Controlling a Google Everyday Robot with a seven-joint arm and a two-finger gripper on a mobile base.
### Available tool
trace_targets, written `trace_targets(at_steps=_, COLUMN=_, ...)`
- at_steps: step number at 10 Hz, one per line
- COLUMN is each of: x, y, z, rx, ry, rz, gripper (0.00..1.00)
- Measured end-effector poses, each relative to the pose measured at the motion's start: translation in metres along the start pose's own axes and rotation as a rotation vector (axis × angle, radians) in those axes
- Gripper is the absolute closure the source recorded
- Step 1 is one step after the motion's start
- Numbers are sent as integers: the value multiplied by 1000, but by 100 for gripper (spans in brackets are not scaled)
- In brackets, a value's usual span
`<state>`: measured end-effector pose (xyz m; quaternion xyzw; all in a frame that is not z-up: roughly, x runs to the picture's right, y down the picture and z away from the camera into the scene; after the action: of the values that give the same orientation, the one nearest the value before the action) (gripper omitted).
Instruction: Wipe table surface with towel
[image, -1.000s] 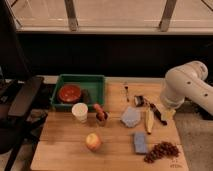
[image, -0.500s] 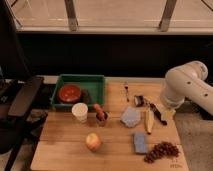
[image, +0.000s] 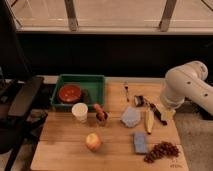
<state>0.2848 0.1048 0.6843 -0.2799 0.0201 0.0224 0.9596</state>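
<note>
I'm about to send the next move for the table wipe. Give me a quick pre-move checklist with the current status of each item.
1. Towel located: ok. The towel lies crumpled on the table, right of the cup.
2. Gripper near towel: not ok. The gripper is well to the right of the towel, toward the table's far right.
3. Towel in grasp: no.
4. Right side of towel free: not ok. The banana lies right beside it.
5. Near side free: not ok. The sponge and grapes sit in front of the towel.
</note>
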Motion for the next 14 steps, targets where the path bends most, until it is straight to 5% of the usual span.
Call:
trace_targets(at_steps=3, x=0, y=-1, z=-1, rx=10, ry=-2, rz=-3, gripper=35)
trace_targets(at_steps=5, x=-9, y=-7, z=-11, rx=70, ry=-26, rz=-112, gripper=35)
trace_targets(at_steps=6, x=-27, y=-13, z=-14, rx=85, ry=-44, rz=-220, gripper=35)
trace_targets(at_steps=9, x=-82, y=-24, z=10, rx=86, ry=-74, rz=-384, gripper=35)
trace_targets(at_steps=11, x=-96, y=-26, z=31, rx=66, ry=-100, rz=-413, gripper=35)
trace_targets(at_steps=14, x=-95, y=-26, z=31, rx=66, ry=-97, rz=-412, gripper=35)
